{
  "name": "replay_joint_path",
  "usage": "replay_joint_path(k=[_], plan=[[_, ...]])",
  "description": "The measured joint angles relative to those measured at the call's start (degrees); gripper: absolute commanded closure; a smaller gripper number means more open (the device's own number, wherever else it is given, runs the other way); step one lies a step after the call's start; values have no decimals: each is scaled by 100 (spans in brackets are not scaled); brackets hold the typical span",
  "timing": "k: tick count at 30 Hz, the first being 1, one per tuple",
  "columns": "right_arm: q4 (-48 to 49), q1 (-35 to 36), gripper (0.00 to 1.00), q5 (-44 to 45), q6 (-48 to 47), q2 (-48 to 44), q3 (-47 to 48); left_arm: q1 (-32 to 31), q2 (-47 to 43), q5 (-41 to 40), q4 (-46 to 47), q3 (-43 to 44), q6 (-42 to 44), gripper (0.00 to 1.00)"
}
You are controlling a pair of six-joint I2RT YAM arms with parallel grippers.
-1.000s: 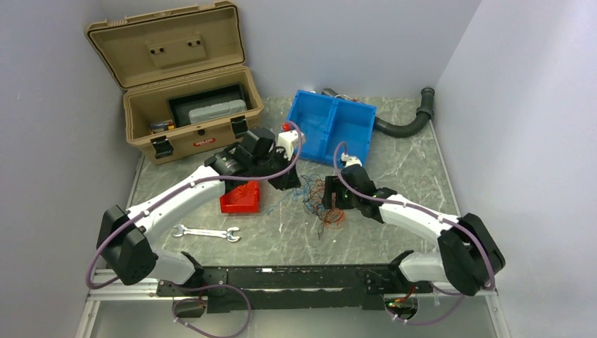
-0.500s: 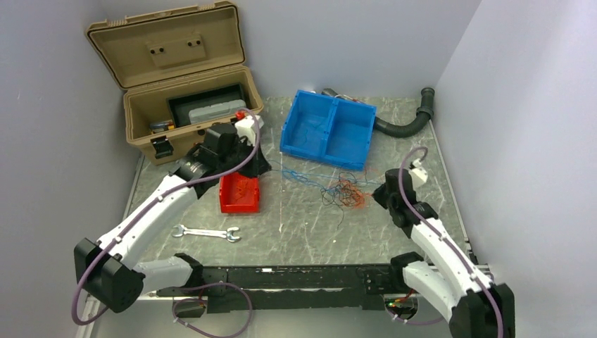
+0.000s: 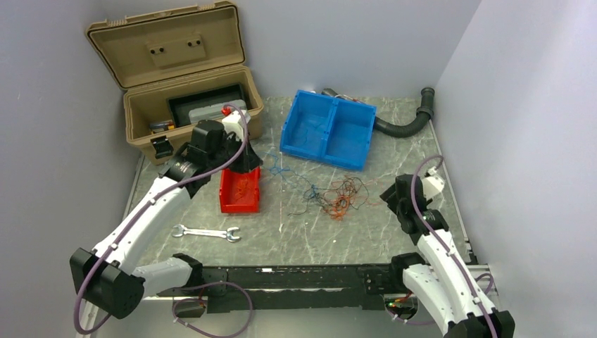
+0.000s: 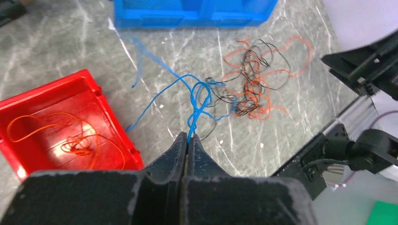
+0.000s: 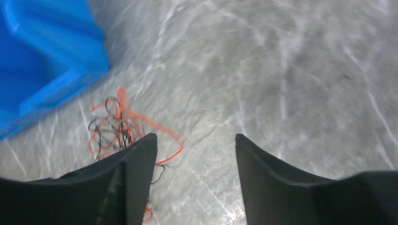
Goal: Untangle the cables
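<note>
Occupying most of the top view, the grey marbled table carries every item. The tan hard-plastic case stands at upper left with its lid open. The blue two-compartment plastic bin sits at upper centre. The red rectangular plastic tray lies left of centre and holds a loose orange-red wire. The silver open-ended wrench lies below the tray. The left gripper has its jaws together, clamped on a thin blue wire. This wire runs into the tangle of orange-red, blue and black cables, which lies on the table at centre, below the bin. The right gripper, at right of centre, has its jaws apart and holds nothing.
</note>
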Motion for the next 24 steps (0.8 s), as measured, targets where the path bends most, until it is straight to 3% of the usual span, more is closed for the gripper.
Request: replay_joint_path(k=[6, 10, 18, 24], plan=[[839, 251, 19, -1547, -1443, 236, 142, -20, 157, 798, 225, -9, 0, 100], [1421, 1082, 19, -2129, -2170, 612, 354, -66, 157, 1056, 334, 33, 9, 100], [2245, 2380, 18, -2833, -2796, 1982, 835, -76, 170, 1226, 321, 219, 92, 100], [2618, 2677, 24, -3073, -2990, 2710, 1014, -76, 184, 1244, 317, 249, 105, 100]])
